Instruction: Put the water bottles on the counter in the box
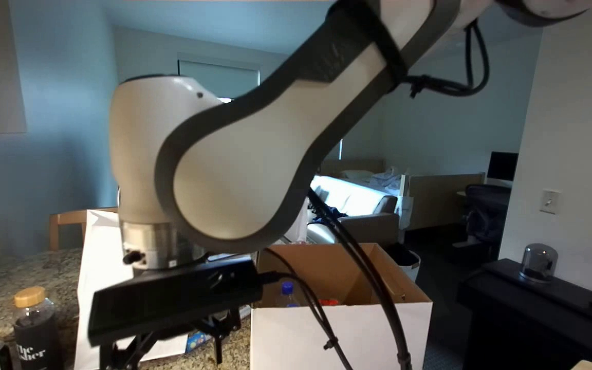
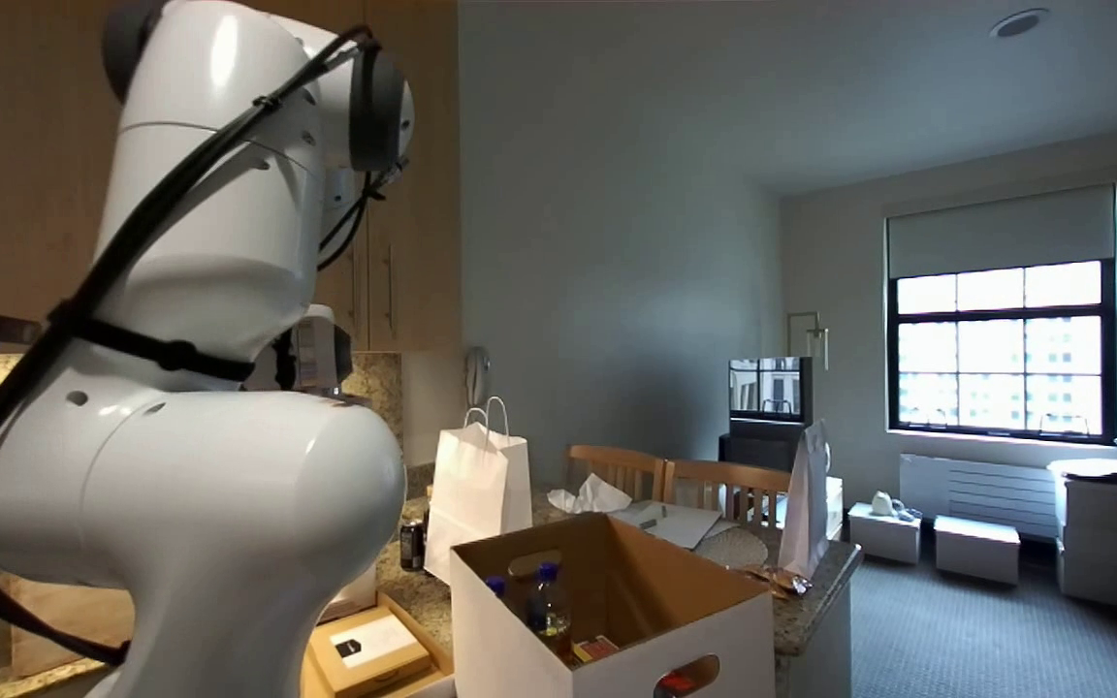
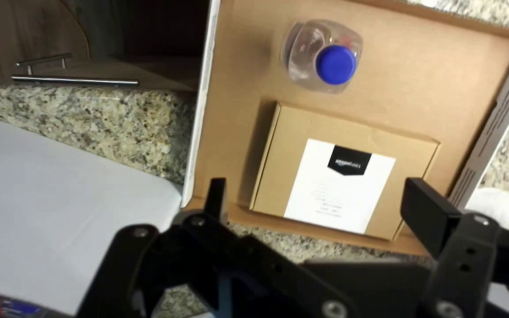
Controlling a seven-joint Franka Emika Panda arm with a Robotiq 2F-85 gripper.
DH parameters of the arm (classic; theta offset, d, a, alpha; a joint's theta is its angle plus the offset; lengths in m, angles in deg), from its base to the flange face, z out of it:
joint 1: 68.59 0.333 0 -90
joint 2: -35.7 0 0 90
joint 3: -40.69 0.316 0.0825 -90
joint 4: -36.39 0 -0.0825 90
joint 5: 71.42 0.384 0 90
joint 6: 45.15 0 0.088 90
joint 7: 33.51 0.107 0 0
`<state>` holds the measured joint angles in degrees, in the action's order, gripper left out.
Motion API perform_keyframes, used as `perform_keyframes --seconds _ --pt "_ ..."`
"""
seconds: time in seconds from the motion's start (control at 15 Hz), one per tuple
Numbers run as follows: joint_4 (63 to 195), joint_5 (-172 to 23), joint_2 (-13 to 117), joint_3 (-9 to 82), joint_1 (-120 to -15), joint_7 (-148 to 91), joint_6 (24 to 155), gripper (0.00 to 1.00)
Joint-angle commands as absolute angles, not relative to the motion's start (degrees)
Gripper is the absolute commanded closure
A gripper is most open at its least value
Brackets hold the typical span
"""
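Blue-capped, a water bottle [image 3: 320, 55] stands beside a carton [image 3: 343, 172] in a cardboard tray [image 3: 404, 79] on the counter [image 3: 117, 128], near the tray's edge away from the gripper [image 3: 319, 203], whose fingers [image 3: 429, 218] are spread wide. In an exterior view, two more bottles [image 2: 549, 611] stand in the box [image 2: 491, 640] near one corner.

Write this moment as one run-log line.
pincer: open, empty | blue-capped plastic bottle: in shallow cardboard tray, beside AmazonBasics box | large cardboard box: blue-capped bottles inside
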<state>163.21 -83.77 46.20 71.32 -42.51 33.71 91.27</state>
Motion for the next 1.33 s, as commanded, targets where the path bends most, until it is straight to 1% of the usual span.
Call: perform_keyframes --seconds 0.0,0.13,0.67,1.0,1.27 --pt "157.0 -86.0 56.4 68.1 -36.9 29.8 92.6 0.00" --pt "154.3 -85.3 60.8 65.8 -34.1 28.4 91.6 0.00" --pt "143.2 -75.9 71.7 59.8 -33.9 12.0 82.3 0.00" --pt "139.1 -72.3 74.4 59.1 -33.0 7.5 76.9 0.00" --pt "138.7 -69.5 74.3 59.2 -32.0 7.6 74.9 0.00"
